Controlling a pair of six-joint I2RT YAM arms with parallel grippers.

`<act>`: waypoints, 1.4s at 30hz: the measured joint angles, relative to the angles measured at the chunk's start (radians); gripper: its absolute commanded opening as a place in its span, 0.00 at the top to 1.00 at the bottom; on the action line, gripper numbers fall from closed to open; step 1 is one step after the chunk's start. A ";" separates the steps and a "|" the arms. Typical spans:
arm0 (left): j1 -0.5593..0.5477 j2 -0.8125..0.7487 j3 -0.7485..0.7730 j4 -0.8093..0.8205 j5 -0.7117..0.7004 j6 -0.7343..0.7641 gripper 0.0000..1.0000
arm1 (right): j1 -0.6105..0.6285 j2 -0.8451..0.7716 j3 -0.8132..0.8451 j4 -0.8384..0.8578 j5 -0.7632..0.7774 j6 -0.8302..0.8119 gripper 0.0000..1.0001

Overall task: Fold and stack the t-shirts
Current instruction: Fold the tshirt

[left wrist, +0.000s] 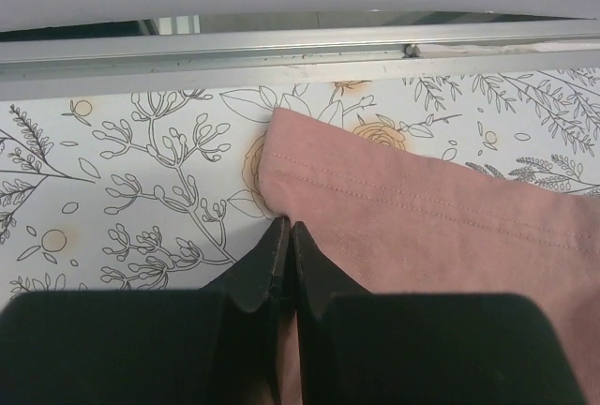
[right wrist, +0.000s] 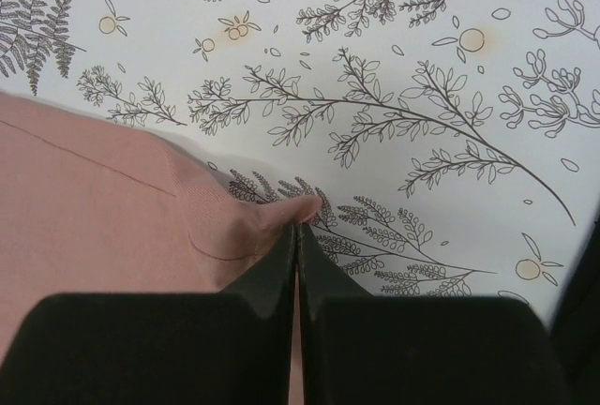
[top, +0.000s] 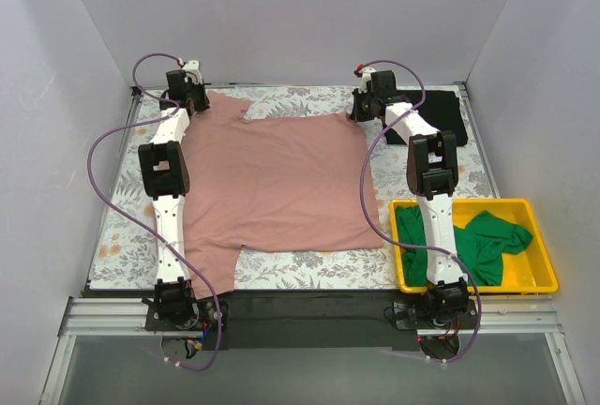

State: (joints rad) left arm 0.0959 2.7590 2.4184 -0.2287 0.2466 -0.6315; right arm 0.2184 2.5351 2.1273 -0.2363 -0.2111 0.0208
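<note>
At the near right of the table sits a yellow bin [top: 542, 285] with a green shirt [top: 487, 241] crumpled inside; the right arm [top: 433, 189] reaches out over the bin's left part and hides some of that shirt. A black shirt [top: 441, 116] lies flat at the far right corner, just beside the right arm's forward end and partly behind it. Purple cables [top: 101, 180] loop out from both arms, the right one drooping over the right edge of the pink shirt [top: 272, 180]. That pink shirt is spread flat in the middle of the table between the two arms, with one part trailing toward the near edge by the left arm's base. The table is covered by a pale cloth with a floral print [top: 309, 274], bordered by a metal rail [left wrist: 281, 49] along the far side and a dark strip [top: 300, 309] at the near side, and it is closed in by plain white walls [top: 300, 11] on three sides. Both arms stretch forward from their bases to the far end of the table, wrists bent down to the surface. The left gripper [left wrist: 289, 227] is at the pink shirt's far left corner, jaws pressed together on the stitched hem where it meets the floral cloth. The right gripper [right wrist: 298, 229] is at the far right corner, jaws likewise closed, with a small peak of pink fabric pinched between the tips and lifted into a point.
</note>
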 measured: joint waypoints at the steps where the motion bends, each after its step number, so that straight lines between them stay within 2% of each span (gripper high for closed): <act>1: 0.000 0.000 0.000 0.003 0.001 -0.002 1.00 | 0.000 0.000 0.000 0.000 -0.002 -0.001 0.99; 5: 0.002 -0.005 -0.026 0.044 0.020 -0.004 1.00 | -0.001 0.000 0.001 0.000 -0.018 -0.003 0.99; 11: 0.028 -0.096 -0.175 0.108 0.149 -0.038 1.00 | -0.011 -0.020 -0.001 0.000 -0.082 -0.035 0.99; 12: 0.043 -0.143 -0.217 0.120 0.201 -0.050 1.00 | -0.016 -0.047 -0.013 -0.001 -0.099 -0.048 0.99; 20: 0.094 -0.391 -0.436 0.199 0.337 -0.061 1.00 | -0.029 -0.175 -0.082 0.004 -0.156 -0.087 0.99; 25: 0.125 -0.501 -0.551 0.245 0.402 -0.063 1.00 | -0.035 -0.240 -0.147 0.007 -0.179 -0.119 0.99; 35: 0.176 -0.594 -0.731 0.242 0.498 -0.033 1.00 | -0.042 -0.344 -0.316 0.003 -0.221 -0.162 0.99; 42: 0.233 -0.770 -0.916 0.234 0.556 0.003 1.00 | -0.055 -0.452 -0.433 0.002 -0.239 -0.182 0.99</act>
State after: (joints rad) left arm 0.3294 1.9888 1.5028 0.0055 0.8028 -0.6285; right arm 0.1635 2.0830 1.6943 -0.2340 -0.4503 -0.1608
